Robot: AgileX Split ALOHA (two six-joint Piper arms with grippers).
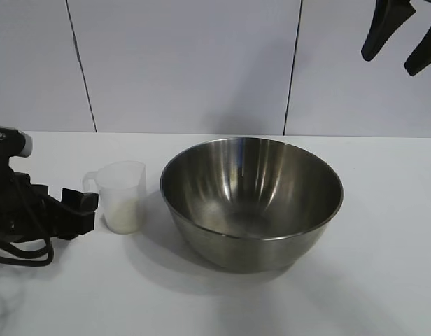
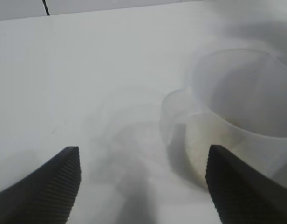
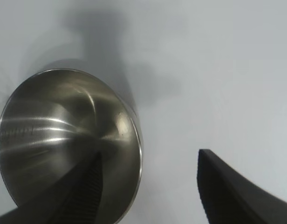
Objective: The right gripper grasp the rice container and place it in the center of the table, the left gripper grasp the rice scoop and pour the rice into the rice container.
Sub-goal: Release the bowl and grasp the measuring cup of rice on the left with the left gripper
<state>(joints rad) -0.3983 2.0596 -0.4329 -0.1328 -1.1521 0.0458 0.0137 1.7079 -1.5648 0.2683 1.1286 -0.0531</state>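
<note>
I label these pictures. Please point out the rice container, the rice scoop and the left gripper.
rice container (image 1: 252, 192): exterior view, inner wall of the bowl.
rice scoop (image 1: 123, 199): exterior view, front wall of the cup.
left gripper (image 2: 142, 179): left wrist view, midway between the open fingertips.

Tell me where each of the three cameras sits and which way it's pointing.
Exterior view: in front of the table, angled down, facing rice container, rice scoop, left hand low beside the scoop, right hand raised.
Left wrist view: behind the open left hand, low, facing the scoop with rice.
Right wrist view: above, looking down past the open right hand at the container.
Shared: exterior and right wrist views both show the container.
</note>
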